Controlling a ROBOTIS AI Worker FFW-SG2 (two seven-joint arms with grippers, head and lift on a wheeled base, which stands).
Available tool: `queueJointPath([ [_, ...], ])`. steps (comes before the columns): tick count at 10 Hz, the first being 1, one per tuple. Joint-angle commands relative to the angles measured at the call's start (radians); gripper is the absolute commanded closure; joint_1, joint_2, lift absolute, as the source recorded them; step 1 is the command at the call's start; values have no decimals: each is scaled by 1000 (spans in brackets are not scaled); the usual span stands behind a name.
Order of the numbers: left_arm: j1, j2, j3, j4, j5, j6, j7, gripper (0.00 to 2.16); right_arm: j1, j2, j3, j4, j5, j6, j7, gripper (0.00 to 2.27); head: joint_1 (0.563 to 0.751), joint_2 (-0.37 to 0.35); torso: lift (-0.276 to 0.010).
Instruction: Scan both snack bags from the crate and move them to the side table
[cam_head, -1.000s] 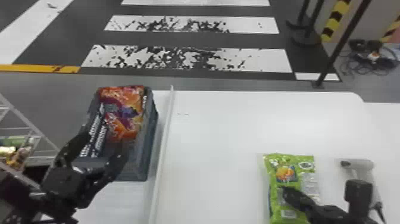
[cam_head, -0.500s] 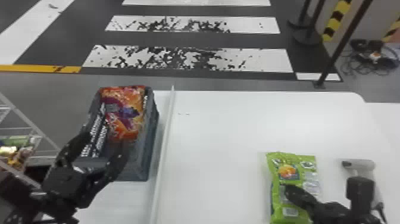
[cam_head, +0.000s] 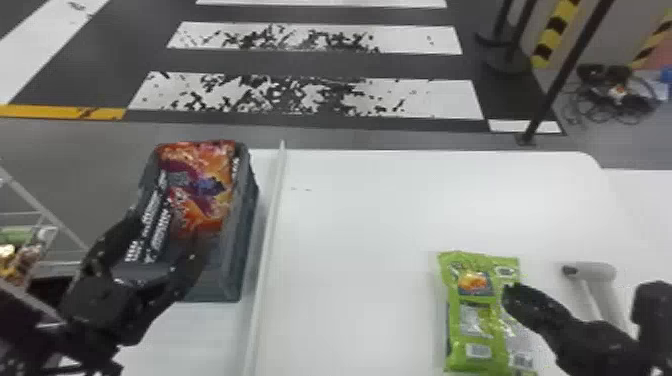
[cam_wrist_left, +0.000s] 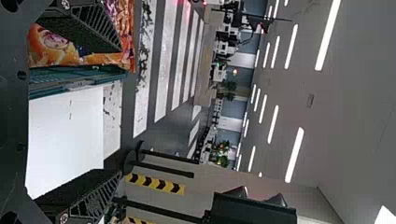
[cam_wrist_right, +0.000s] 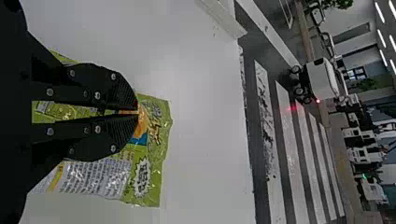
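so, two snack bags show: one orange bag (cam_head: 205, 185) in the one crate (cam_head: 245, 225), upper left of the frame, and one green bag (cam_head: 474, 320) flat on the white table (cam_head: 370, 225), lower right. there's one scanner (cam_head: 597, 272) just beside the green one, nearer the right edge, and one long strip (cam_head: 267, 235) along the table just right of the crate.

two grippers, too. the left gripper (cam_head: 167, 232), lower left, has its fingers spread wide over the crate's near end, nothing gripped. the right gripper (cam_head: 511, 295), lower right, has its fingers drawn together over the green bag, just a thin slit between them; i can't tell whether they pinch it.

compared with the earlier frame, the right one has gone up and rightward, its tips now near the green bag's right edge. both bags lie about where they did.
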Motion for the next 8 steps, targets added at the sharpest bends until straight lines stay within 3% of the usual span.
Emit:
queueJointPath([
  [1,-4,0,0,2,0,0,0,76,-10,0,-68,-18,-1,17,-16,-2,695,-17,-29],
  [2,-4,3,0,3,0,0,-1,76,-27,-8,-105,-7,5,20,-21,16,695,-58,-29],
  [5,-5,3,-3,14,0,-6,-3,76,-74,-81,-165,108,14,-11,-25,56,695,-178,-29],
  [8,-4,3,-3,16,0,-9,-3,76,-133,-133,-192,272,16,-78,-25,63,695,-249,-29],
])
